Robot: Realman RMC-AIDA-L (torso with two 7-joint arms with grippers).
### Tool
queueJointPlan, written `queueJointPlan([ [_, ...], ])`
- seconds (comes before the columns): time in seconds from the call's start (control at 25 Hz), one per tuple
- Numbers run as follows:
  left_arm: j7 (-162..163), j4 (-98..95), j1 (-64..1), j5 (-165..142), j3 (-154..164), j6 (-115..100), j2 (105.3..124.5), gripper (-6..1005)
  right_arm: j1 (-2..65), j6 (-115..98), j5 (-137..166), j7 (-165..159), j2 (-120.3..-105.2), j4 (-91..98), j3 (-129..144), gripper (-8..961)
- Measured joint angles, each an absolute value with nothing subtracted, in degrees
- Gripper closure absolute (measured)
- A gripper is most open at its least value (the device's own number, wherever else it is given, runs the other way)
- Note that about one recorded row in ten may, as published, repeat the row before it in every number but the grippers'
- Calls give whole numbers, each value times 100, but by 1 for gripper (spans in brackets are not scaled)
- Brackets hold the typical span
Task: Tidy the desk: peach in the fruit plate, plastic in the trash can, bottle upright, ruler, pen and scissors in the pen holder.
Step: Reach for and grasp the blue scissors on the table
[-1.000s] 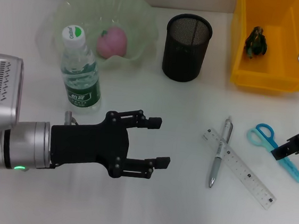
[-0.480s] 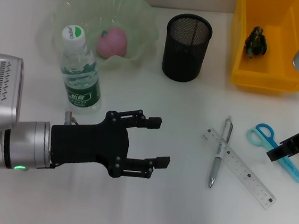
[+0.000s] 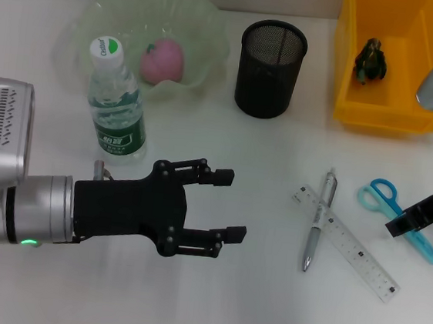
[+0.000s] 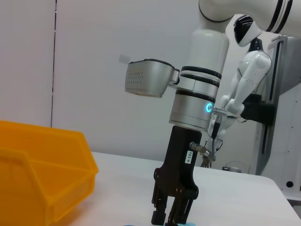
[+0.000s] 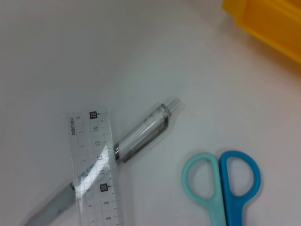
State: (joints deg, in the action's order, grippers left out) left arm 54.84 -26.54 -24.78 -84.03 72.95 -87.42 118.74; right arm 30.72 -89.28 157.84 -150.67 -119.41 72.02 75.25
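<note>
I am judging that the peach (image 3: 163,60) step, the plastic step and the bottle (image 3: 118,105) step are done; the peach is lying in the fruit plate (image 3: 204,21), a dark crumpled piece (image 3: 371,61) is sitting in the trash can (image 3: 349,75), and the bottle is standing upright just at 6 o'clock of the plate; the pen holder (image 3: 270,69) is holding nothing that I can see.

My right gripper (image 3: 420,217) is hanging at the blades of the scissors (image 3: 386,201); its jaws look about half closed, not pinching anything.

The next move, I think, is calling for the jaws to close on the scissors; the pen (image 3: 317,228) is lying under the ruler (image 3: 345,243), at 9 o'clock of the scissors and apart from them.

My left gripper (image 3: 224,203) is hovering with fingers spread, holding nothing, at 6 o'clock of the bottle.
</note>
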Motion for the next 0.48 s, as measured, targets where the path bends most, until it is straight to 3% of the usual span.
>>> queueJointPlan([
  [0.48,5484,-2654,-2470,-8402,7297,-8753,11874,211,3127,-8853,15804,-15057,-11926,6973,7534,550],
])
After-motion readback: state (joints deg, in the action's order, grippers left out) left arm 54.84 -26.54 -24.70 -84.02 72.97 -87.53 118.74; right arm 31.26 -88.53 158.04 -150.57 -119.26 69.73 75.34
